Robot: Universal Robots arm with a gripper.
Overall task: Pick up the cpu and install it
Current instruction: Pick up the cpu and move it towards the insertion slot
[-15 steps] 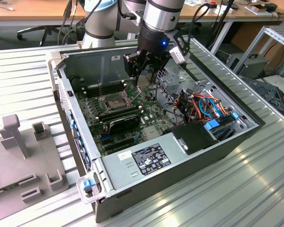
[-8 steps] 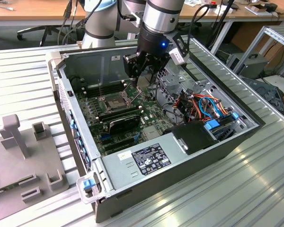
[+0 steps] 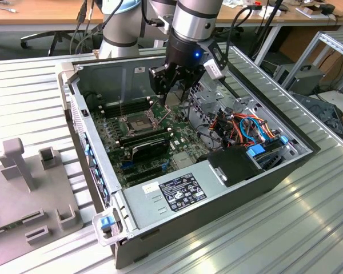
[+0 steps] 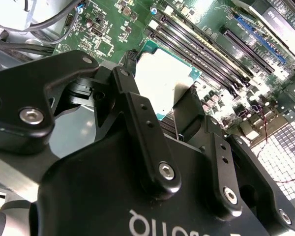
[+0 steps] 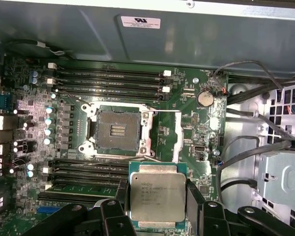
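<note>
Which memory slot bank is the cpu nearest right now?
The bank away from the case wall, beside the cpu; the other bank lies past the empty socket.

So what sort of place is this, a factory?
Looks more like a robotics lab or workshop: an opened computer case on a ribbed metal bench, the gripper holding the cpu over it, wooden desks behind.

Silver arm [image 3: 194, 21] ends in black, screw-studded fingers [image 4: 137, 118].
</note>
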